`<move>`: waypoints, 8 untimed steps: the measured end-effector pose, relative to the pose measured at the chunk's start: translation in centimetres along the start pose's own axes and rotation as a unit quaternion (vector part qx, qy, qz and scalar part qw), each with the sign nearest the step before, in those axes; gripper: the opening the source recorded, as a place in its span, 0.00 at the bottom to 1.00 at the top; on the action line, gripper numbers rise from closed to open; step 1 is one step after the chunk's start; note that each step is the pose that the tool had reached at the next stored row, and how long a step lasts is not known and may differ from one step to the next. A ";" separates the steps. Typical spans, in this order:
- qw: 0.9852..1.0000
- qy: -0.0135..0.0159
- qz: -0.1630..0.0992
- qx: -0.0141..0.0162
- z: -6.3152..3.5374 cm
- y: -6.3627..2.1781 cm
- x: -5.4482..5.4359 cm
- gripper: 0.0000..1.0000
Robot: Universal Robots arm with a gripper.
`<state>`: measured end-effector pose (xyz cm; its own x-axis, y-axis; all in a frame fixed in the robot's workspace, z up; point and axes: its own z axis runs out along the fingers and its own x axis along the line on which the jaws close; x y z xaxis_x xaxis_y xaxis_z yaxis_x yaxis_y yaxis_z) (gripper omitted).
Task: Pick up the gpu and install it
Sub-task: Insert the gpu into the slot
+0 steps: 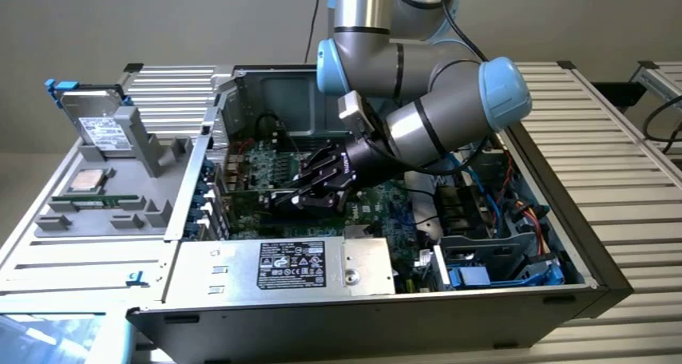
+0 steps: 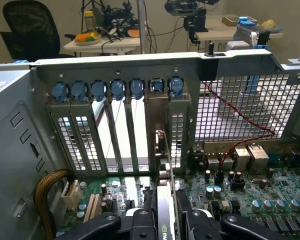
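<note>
The gripper [image 1: 319, 190] is down inside the open computer case [image 1: 554, 300], its black fingers [image 2: 140, 222] pinching the gpu [image 2: 165, 210] by its top edge, so the card stands on edge between them, running straight toward the rear wall of the case. In the wrist view the card's silver bracket [image 2: 162, 155] rises just in front of the row of slot covers [image 2: 115, 135], close to a gap between two of the perforated strips, and the blue clips [image 2: 117, 89] line the rail above. The card appears to be at or just above its slot on the motherboard [image 2: 250, 190]; whether it is seated I cannot tell. To do this step well, I judge the card should be kept upright and square to the slot, the bracket lined up with its opening in the rear wall, and pressed down evenly so neither end goes in first; a tilt could jam the edge or strain the board. A red and black wire [image 2: 240, 120] crosses the mesh panel nearby and a braided cable [image 2: 45, 190] curves by the side wall, both apart from the card. The case lies on a ribbed metal table [image 1: 608, 100], with a grey parts tray [image 1: 107, 188] toward the exterior view's left. Behind the case, the room holds an office chair [image 2: 30, 30] and cluttered desks [image 2: 105, 42]
</note>
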<state>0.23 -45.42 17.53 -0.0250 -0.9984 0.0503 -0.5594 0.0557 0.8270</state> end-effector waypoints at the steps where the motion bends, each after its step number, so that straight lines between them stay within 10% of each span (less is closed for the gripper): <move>1: 1.000 0.000 0.000 0.000 0.00 0.00 0.0 0.28; 8: 1.000 0.000 0.000 0.000 0.00 0.00 0.1 0.28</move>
<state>0.23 -45.47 17.53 -0.0246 -0.9984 0.0507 -0.5596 0.0557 0.8269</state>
